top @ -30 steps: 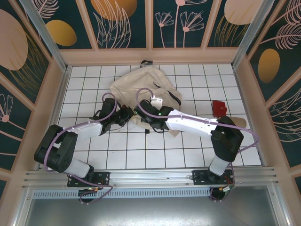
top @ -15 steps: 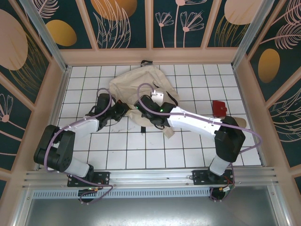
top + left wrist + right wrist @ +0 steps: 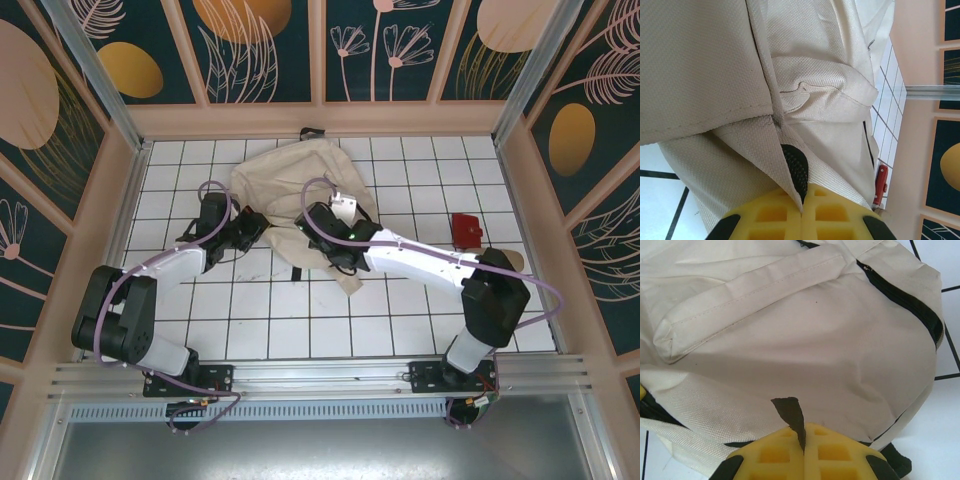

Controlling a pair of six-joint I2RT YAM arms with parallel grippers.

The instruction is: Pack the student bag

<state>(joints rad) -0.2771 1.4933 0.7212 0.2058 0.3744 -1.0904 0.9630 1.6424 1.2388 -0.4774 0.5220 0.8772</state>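
The student bag point(image 3: 290, 170), a beige fabric backpack with dark zipper lines, lies crumpled on the white tiles at the back centre. My left gripper point(image 3: 248, 227) is at its left edge. In the left wrist view the yellow left gripper point(image 3: 802, 202) is shut on a fold of the bag's cloth point(image 3: 705, 65), with one black pad point(image 3: 796, 167) showing. My right gripper point(image 3: 305, 226) lies over the bag's near side. In the right wrist view the right gripper point(image 3: 804, 440) is shut on a small black tab point(image 3: 789, 412) of the bag point(image 3: 805, 340).
A small red object point(image 3: 465, 228) lies on the tiles to the right of the bag, also seen past the bag point(image 3: 880, 182) in the left wrist view. Wooden walls point(image 3: 120, 200) enclose the tiled floor on three sides. The bag's black loop point(image 3: 312, 132) touches the back wall.
Both grippers have moved toward the back wall, the left one also leftward, still shut on the bag. The bag's near part has been pulled along and spread wider.
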